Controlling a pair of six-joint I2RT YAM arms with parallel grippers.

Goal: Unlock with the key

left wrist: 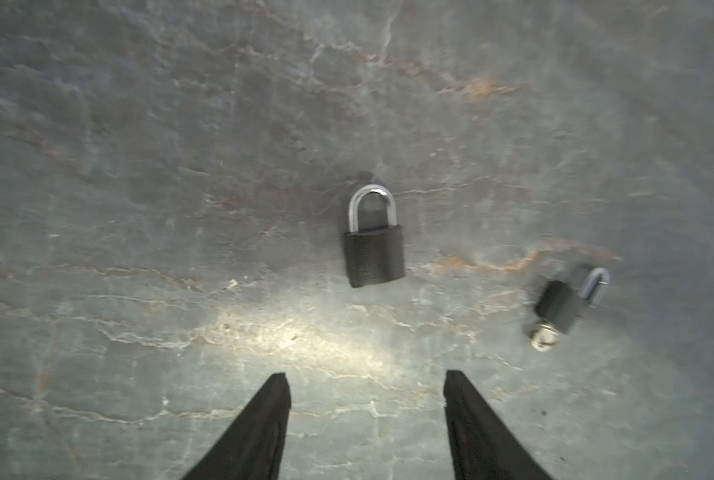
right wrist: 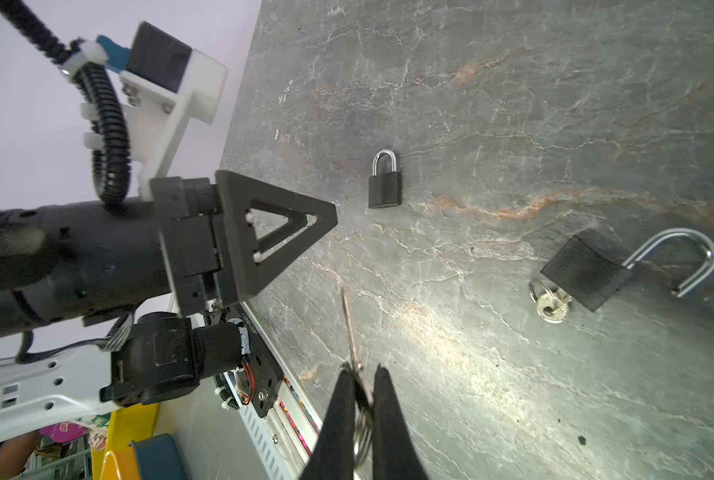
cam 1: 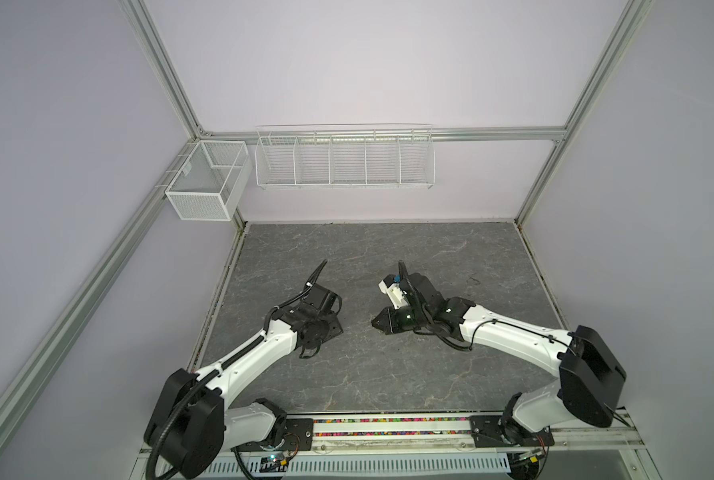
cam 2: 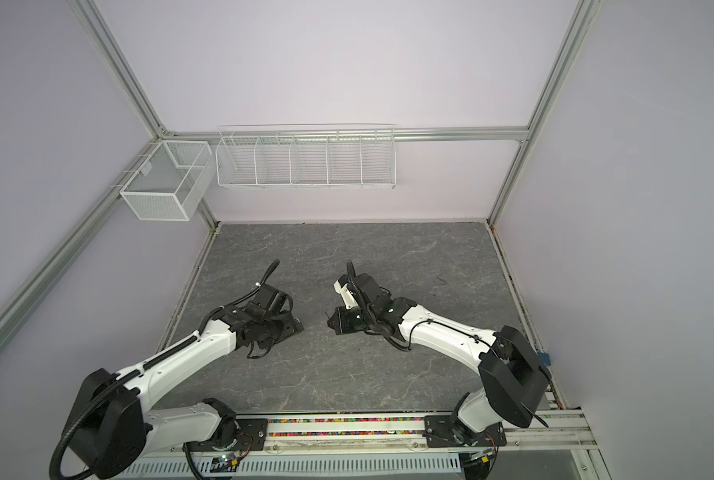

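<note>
Grey, marble-veined desk [cam 1: 388, 374] fills the floor of a pale lilac booth with aluminium framing. On it, in both wrist views, a small black padlock with a closed silver shackle [left wrist: 374, 257] [right wrist: 384, 189] lies flat.

The left hand [left wrist: 365, 376] stands just short of this closed padlock with its black fingers [left wrist: 264, 428] spread apart and nothing between them. The lock body faces the gap and the shackle points away.

The right hand [right wrist: 361, 374] is pinched tight on the head of a silver key [right wrist: 349, 328]. A split ring hangs between its fingers, and the blade reaches out toward the closed padlock without touching it.

A second black padlock [right wrist: 583, 272] [left wrist: 561, 307] lies off to one side of the closed padlock, clearly apart from it. Its shackle is swung open, and another ringed key [right wrist: 550, 307] is at its base.
</note>
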